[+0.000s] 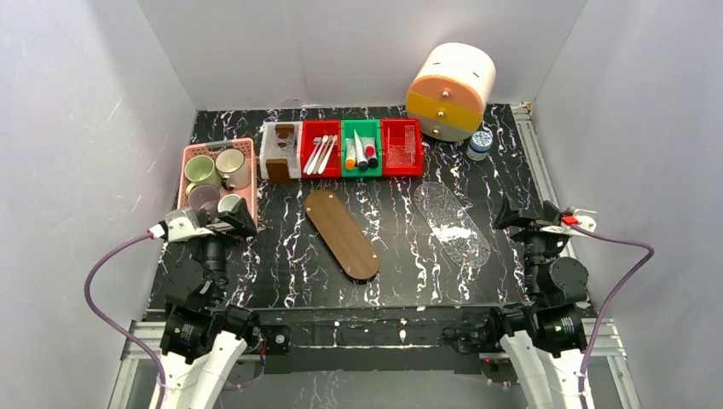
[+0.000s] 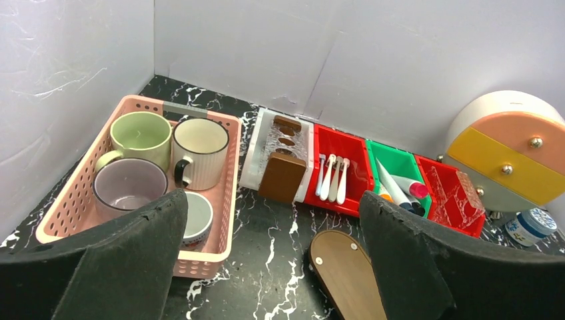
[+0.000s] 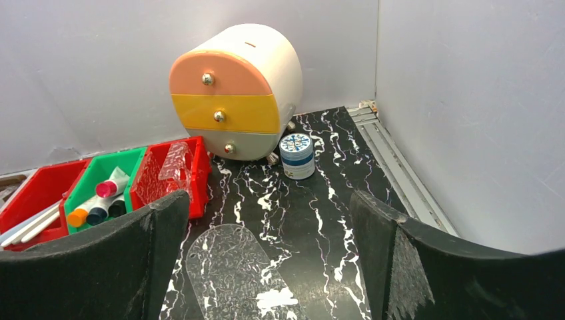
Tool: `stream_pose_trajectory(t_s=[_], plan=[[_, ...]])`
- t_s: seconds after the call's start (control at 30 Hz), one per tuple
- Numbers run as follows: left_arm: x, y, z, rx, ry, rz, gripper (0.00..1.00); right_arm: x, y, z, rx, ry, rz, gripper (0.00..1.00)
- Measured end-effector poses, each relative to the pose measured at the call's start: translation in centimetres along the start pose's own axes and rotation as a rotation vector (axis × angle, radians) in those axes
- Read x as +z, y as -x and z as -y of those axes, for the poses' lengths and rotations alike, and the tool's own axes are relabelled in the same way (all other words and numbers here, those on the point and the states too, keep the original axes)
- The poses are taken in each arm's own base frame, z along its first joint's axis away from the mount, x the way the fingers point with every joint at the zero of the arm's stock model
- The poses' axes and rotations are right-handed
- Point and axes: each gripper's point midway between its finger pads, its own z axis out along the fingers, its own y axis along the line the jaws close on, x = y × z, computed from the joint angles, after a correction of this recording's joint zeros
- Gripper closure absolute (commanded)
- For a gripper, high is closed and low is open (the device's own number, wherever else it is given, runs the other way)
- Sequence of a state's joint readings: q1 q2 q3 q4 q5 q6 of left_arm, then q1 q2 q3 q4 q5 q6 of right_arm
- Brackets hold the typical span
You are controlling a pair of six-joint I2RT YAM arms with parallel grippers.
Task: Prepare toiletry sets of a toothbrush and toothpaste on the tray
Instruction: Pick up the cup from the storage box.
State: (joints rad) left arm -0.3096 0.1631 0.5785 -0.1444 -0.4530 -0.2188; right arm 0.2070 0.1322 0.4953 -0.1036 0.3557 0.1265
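left gripper point(image 2: 272, 200) and right gripper point(image 3: 266, 200) are both hanging wide open, holding nothing. toothbrushes point(image 1: 321, 155) are lying in the red bin point(image 1: 305, 136) at the back, well ahead of both, toothpaste tubes point(image 1: 361, 153) sitting in the green bin point(image 1: 361, 124) beside it, all running roughly front-to-back. i'm counting four brushes, at least three tubes.

Robotics lab test cell: plain white panels point(image 1: 358, 51) box in a black marbled tabletop point(image 1: 281, 247), aluminium rail point(image 1: 530, 149) along its right edge.
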Motion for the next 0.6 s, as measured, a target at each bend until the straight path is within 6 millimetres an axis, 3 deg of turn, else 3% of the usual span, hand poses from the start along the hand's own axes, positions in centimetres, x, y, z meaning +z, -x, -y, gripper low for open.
stream_pose_trajectory(t_s=[0.6], plan=[[0.55, -0.96, -0.66, 0.013, 0.051, -0.036, 0.02, -0.25, 0.42, -0.03, 0.006, 0.005, 0.017, 0.01]])
